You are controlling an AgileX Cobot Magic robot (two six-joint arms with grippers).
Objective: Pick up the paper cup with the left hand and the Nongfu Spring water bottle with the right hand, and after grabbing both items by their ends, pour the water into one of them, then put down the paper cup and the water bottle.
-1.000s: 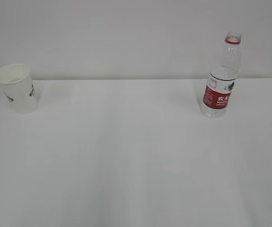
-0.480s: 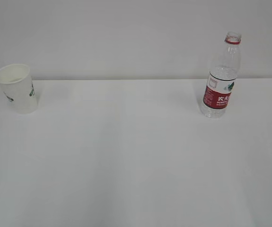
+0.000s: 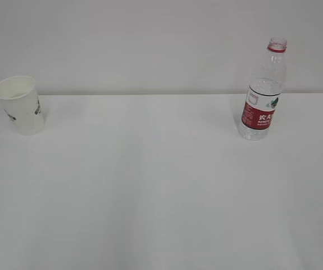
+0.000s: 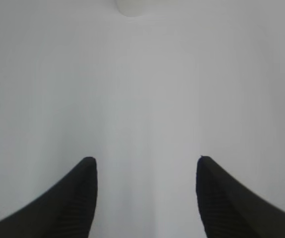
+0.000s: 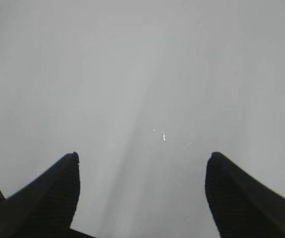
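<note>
The white paper cup stands upright at the far left of the white table, green print on its side. At the right stands the capless Nongfu Spring water bottle, clear with a red label. Neither arm shows in the exterior view. In the left wrist view my left gripper is open over bare table, and the cup's base peeks in at the top edge, well ahead of the fingertips. My right gripper is open over bare table; the bottle is out of that view. No water stream shows.
A plain white wall rises behind the table's far edge. A few tiny bright specks lie on the tabletop ahead of the right gripper.
Neither the cup nor the bottle has moved. Neither arm appears in the exterior view at any moment.
</note>
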